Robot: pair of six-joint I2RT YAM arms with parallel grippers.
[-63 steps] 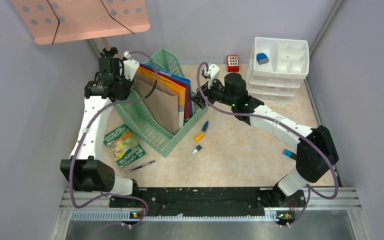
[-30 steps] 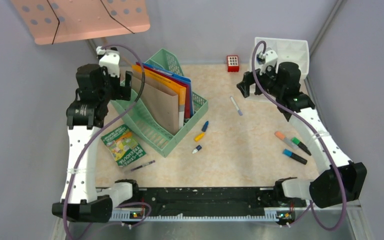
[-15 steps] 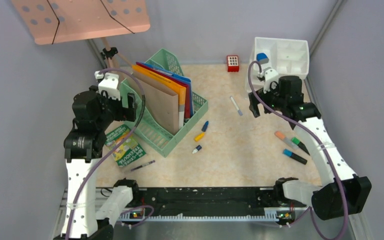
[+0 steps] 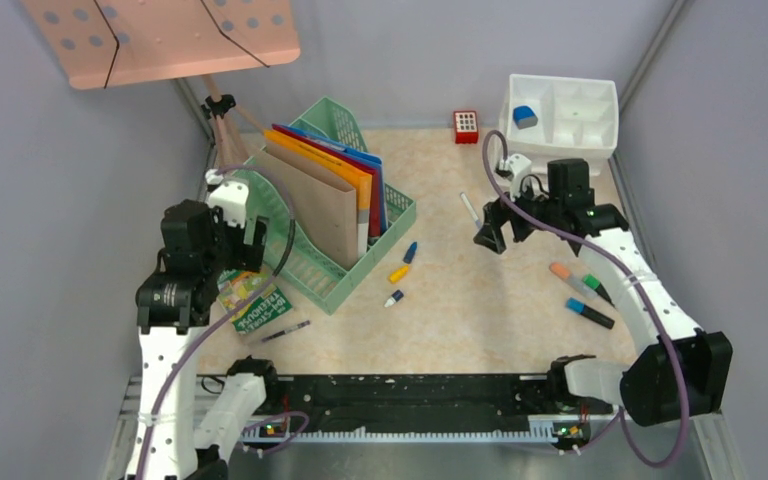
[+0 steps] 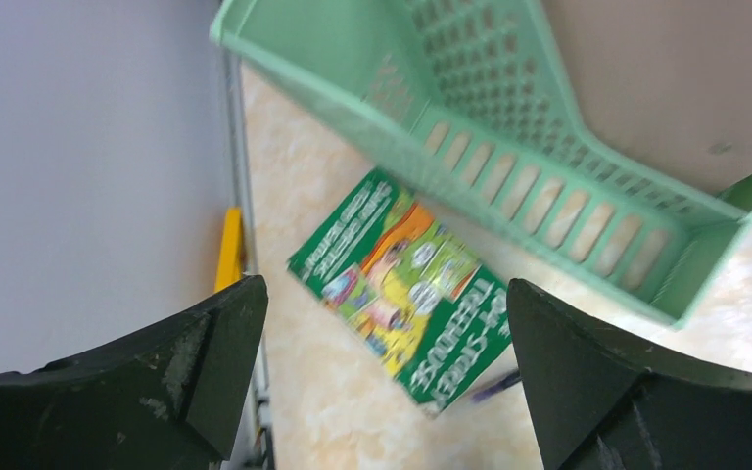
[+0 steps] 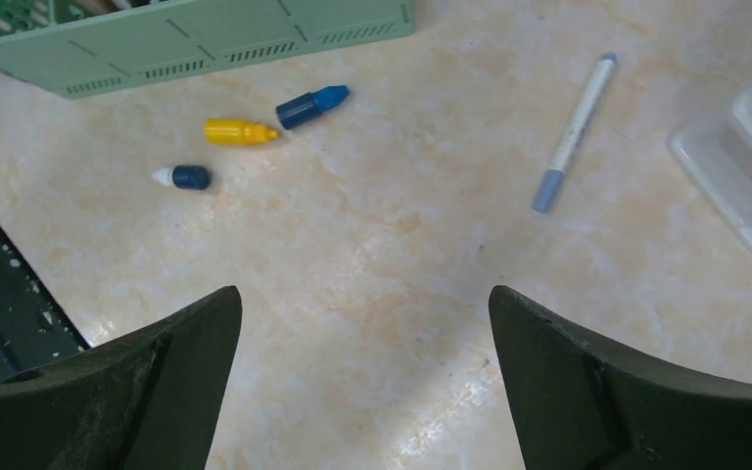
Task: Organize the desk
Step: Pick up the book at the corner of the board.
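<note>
We find the left gripper (image 5: 384,294) and the right gripper (image 6: 362,304) both spread wide above the flat beige marble-patterned desk (image 4: 480,300).

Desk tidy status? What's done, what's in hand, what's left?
Done: folders stand in the green rack; a blue item sits in the white organizer. In hand: nothing; left gripper, open, hangs over the green booklet, right gripper, open, over bare desk. Left: booklet, purple pen, three small markers, white pen and three highlighters lie loose.
</note>
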